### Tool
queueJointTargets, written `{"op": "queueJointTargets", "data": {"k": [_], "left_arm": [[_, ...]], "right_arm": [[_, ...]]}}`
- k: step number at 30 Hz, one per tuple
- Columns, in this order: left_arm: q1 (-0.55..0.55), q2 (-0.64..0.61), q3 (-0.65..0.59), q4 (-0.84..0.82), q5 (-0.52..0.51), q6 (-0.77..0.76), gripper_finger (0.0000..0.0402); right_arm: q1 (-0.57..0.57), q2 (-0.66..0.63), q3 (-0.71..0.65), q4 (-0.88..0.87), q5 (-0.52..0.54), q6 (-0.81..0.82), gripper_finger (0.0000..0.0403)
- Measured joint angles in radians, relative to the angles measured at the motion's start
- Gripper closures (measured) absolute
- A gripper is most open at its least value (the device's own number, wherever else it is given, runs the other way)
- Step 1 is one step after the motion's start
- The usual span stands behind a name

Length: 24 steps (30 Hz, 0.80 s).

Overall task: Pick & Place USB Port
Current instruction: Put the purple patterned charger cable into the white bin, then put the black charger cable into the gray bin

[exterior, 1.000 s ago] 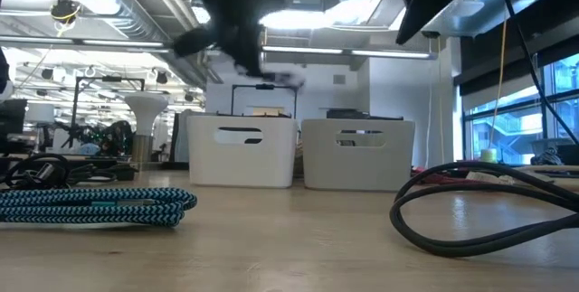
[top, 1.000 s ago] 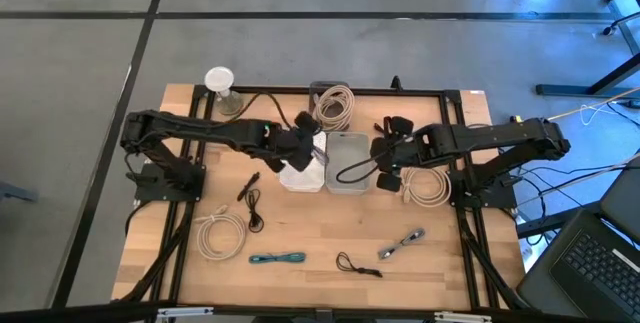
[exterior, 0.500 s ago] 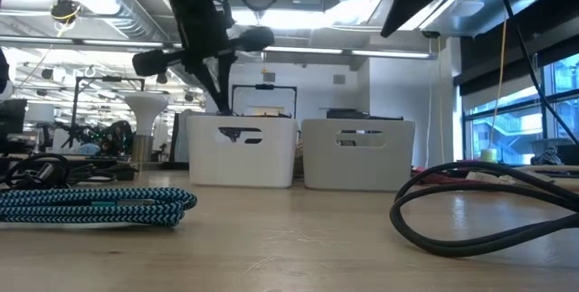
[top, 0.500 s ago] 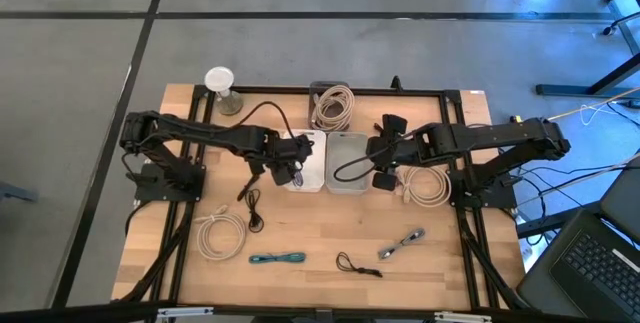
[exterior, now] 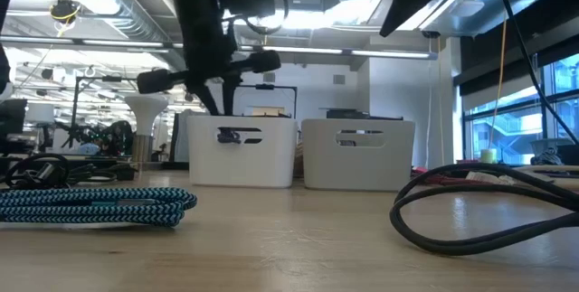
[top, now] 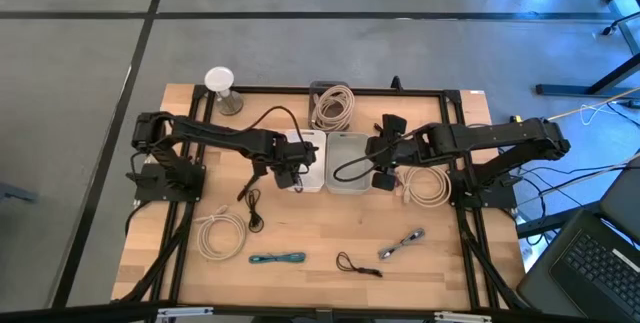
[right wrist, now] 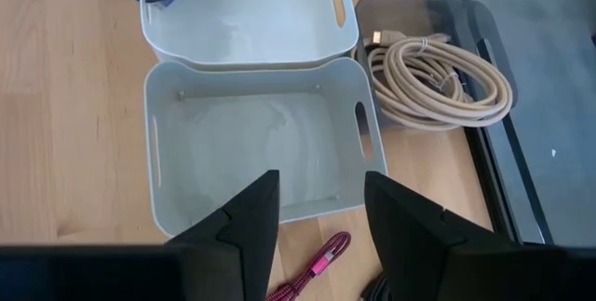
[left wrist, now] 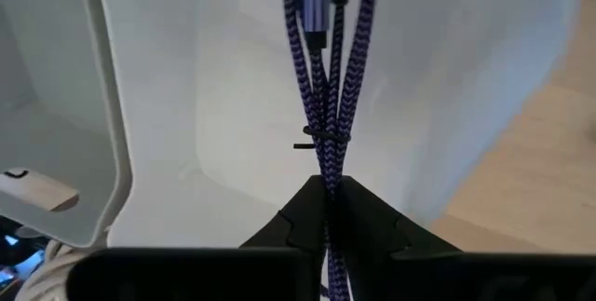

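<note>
Left claw [left wrist: 328, 210] pinched tight on blue braided USB cable [left wrist: 321, 87], dangling it into the white bin [left wrist: 214, 77] directly beneath. Right claw [right wrist: 321, 210] partly open, holding nothing, hovering over the grey bin [right wrist: 256, 143] next to the white one, beige cable coil [right wrist: 438, 77] just beyond on the counter [top: 330, 228]

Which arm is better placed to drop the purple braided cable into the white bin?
The left. The left gripper is already shut on the purple braided cable, hanging over the white bin. The right gripper is open and empty above the grey bin beside it.
</note>
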Motion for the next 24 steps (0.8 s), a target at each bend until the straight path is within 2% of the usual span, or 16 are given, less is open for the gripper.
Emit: {"op": "queueJointTargets", "data": {"k": [13,15,19,21,24], "left_arm": [[0.001,0.008,0.000,0.029,-0.005,-0.117,0.0313],[0.000,0.008,0.000,0.030,-0.037,-0.129,0.0301],[-0.011,-0.014,0.000,0.000,-0.195,-0.179,0.0286],[-0.021,-0.045,0.008,-0.049,-0.201,-0.266,0.0283],[-0.043,-0.111,0.017,-0.098,-0.126,-0.499,0.0285]], "right_arm": [[0.000,0.000,0.000,-0.001,0.000,0.002,0.0240],[0.000,0.000,0.000,0.000,0.000,0.002,0.0240],[0.000,0.000,0.000,-0.009,0.000,0.004,0.0240],[0.001,0.000,0.000,-0.025,0.000,0.016,0.0240],[0.001,0.000,0.000,-0.070,-0.001,0.047,0.0240]]}}
